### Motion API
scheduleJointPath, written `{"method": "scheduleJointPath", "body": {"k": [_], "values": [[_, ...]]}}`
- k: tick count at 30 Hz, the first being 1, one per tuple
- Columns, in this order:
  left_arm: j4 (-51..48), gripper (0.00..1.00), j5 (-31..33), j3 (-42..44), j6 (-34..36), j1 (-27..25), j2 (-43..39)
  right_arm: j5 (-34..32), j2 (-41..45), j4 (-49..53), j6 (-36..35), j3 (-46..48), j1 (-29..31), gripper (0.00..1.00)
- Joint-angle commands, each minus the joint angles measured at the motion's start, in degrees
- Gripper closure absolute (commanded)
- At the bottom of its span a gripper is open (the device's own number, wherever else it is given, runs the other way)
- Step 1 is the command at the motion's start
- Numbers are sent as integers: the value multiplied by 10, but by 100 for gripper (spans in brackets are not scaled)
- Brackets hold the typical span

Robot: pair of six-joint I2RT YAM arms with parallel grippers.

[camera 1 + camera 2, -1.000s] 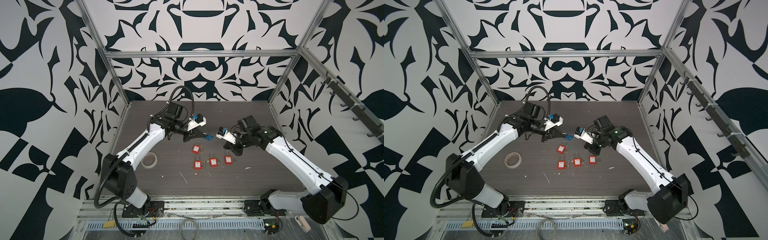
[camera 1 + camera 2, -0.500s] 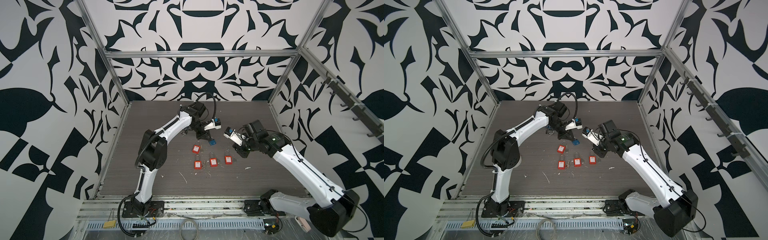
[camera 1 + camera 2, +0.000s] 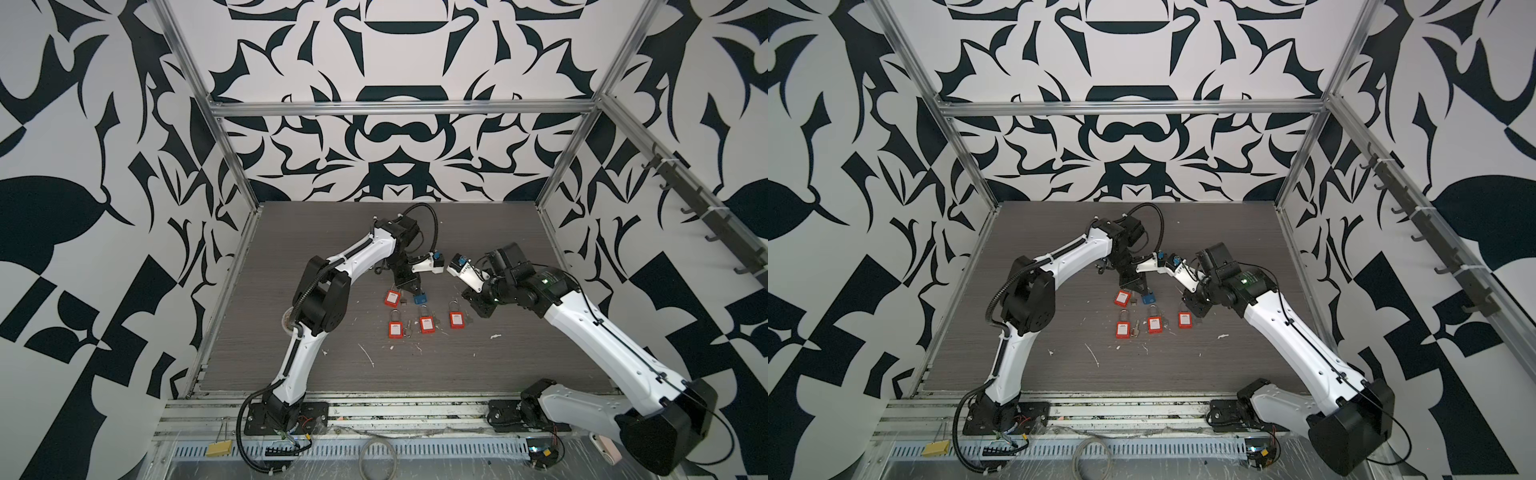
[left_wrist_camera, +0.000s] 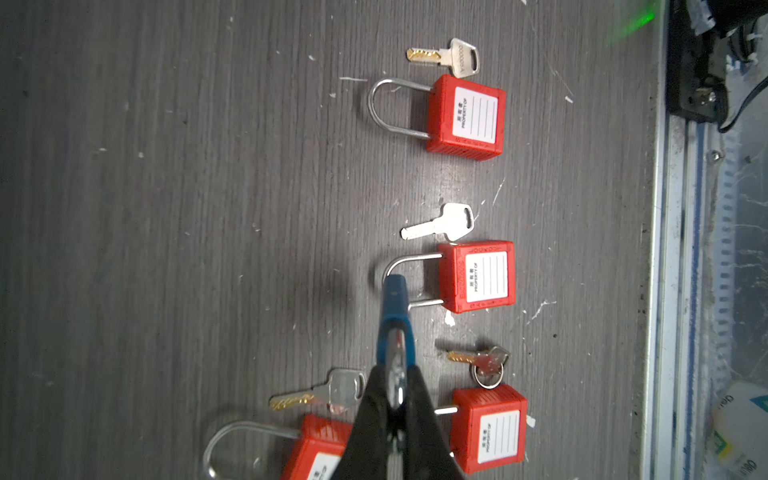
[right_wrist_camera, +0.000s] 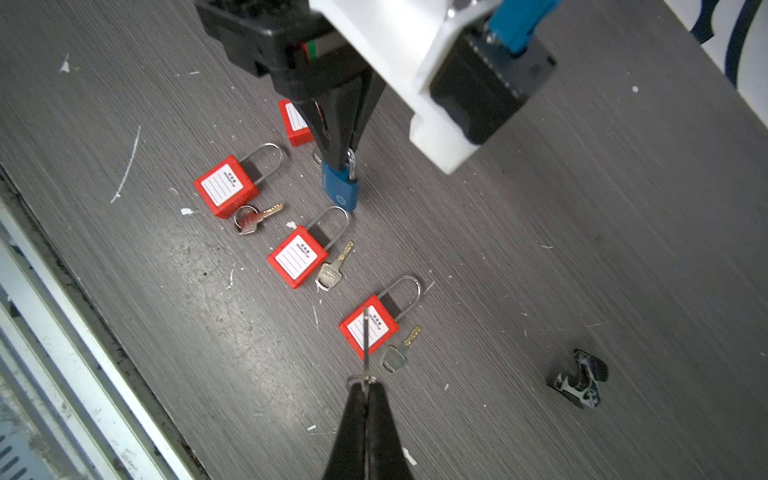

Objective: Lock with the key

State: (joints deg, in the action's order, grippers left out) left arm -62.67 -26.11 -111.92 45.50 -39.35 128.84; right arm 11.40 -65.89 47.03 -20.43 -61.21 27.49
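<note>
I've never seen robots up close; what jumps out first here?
The bold black-and-white walls, then four red padlocks lying on the dark table with loose keys beside them. At the cluster's far side the left fingers pinch a blue padlock by its shackle, while the right fingers grip a key nearby.

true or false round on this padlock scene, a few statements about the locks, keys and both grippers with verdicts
1. The left gripper is shut on the small blue padlock, pinching its steel shackle. True.
2. The right gripper is open and empty. False: it is shut on a thin silver key.
3. Four red plastic padlocks lie on the dark wood-grain table. True.
4. The held key is already in the blue padlock. False: key and lock are apart.
5. No loose keys lie on the table. False: loose metal keys lie beside the red padlocks.
</note>
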Motion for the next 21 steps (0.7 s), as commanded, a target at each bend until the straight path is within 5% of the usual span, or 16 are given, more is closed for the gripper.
{"method": "scheduleJointPath", "body": {"k": [1,16,21], "values": [[-21,100,-5,-20,13,-5,19,34,-2,-31,22,1,4,100],[-28,100,38,-68,-1,-13,72,70,-7,-60,45,15,7,100],[-26,88,59,-82,-3,-13,83,79,-10,-74,53,16,7,100]]}}
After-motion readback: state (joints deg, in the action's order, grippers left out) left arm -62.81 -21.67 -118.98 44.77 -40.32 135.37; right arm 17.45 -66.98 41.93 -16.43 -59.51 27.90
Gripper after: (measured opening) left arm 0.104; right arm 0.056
